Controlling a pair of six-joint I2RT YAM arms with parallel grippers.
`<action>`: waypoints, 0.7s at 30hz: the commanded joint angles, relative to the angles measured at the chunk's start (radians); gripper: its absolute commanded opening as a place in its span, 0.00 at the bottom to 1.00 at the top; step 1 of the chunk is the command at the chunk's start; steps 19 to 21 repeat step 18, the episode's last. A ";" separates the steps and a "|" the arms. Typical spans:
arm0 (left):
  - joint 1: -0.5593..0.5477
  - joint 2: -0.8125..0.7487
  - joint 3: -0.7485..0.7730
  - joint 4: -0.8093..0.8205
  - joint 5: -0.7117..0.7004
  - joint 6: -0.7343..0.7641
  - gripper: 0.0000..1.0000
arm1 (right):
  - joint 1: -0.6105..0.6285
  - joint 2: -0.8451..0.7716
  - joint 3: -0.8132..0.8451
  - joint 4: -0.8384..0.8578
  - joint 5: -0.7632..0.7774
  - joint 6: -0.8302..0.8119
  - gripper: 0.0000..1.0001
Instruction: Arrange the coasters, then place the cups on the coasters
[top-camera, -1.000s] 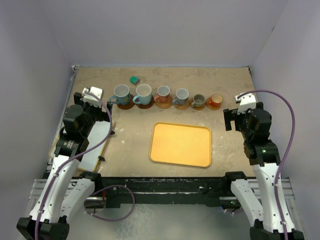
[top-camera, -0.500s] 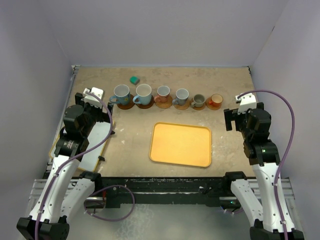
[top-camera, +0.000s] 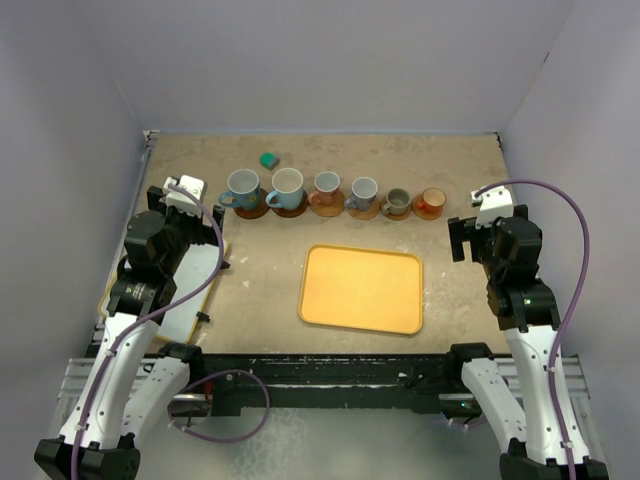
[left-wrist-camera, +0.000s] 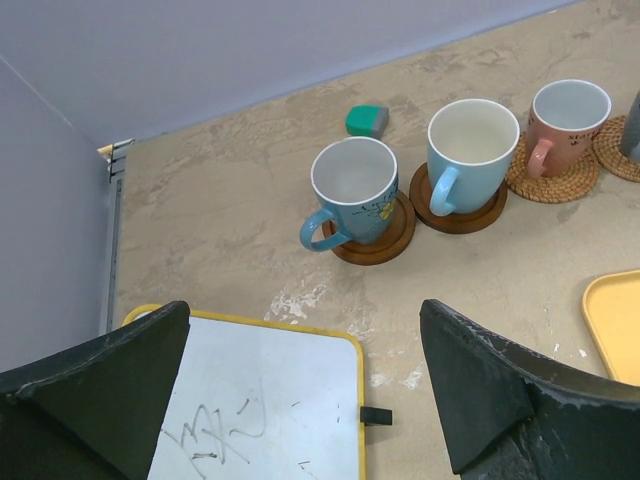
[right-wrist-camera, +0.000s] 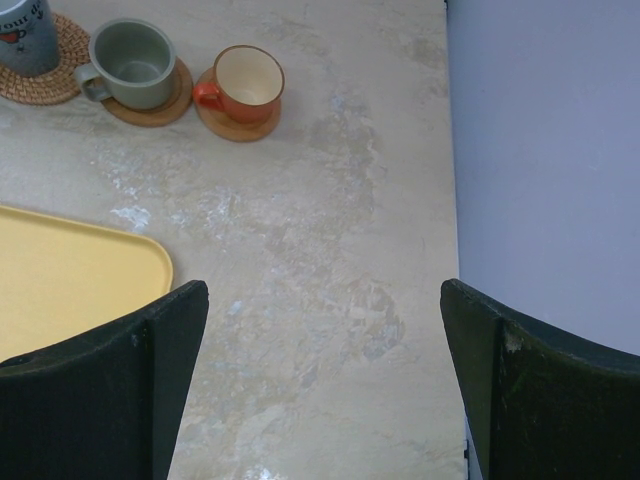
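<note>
Several cups stand in a row at the back of the table, each on its own coaster: a blue cup (top-camera: 243, 186), a light-blue cup (top-camera: 287, 187), a pink cup (top-camera: 326, 185), a grey-blue cup (top-camera: 364, 190), a small grey cup (top-camera: 399, 199) and a small orange cup (top-camera: 432, 201). In the left wrist view the blue cup (left-wrist-camera: 353, 185) sits on a dark coaster (left-wrist-camera: 378, 238). The right wrist view shows the orange cup (right-wrist-camera: 248, 80) on a wooden coaster (right-wrist-camera: 235, 126). My left gripper (top-camera: 185, 210) (left-wrist-camera: 303, 305) and right gripper (top-camera: 478, 228) (right-wrist-camera: 325, 285) hang open and hold nothing.
A yellow tray (top-camera: 362, 288) lies mid-table in front of the row. A yellow-edged whiteboard (left-wrist-camera: 260, 400) lies under my left gripper. Behind the blue cup sits a small teal block (top-camera: 268, 159). Walls close in the table on both sides and at the back.
The left arm has not moved. The cups, coasters and right arm stay where they were.
</note>
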 joint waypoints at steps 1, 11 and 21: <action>0.008 -0.013 0.036 0.030 0.015 0.010 0.93 | -0.005 -0.011 -0.006 0.047 0.024 -0.001 1.00; 0.009 -0.012 0.034 0.033 0.011 0.011 0.94 | -0.006 -0.010 -0.007 0.046 0.024 -0.003 1.00; 0.010 -0.015 0.033 0.033 0.011 0.011 0.93 | -0.005 -0.007 -0.010 0.050 0.024 -0.005 1.00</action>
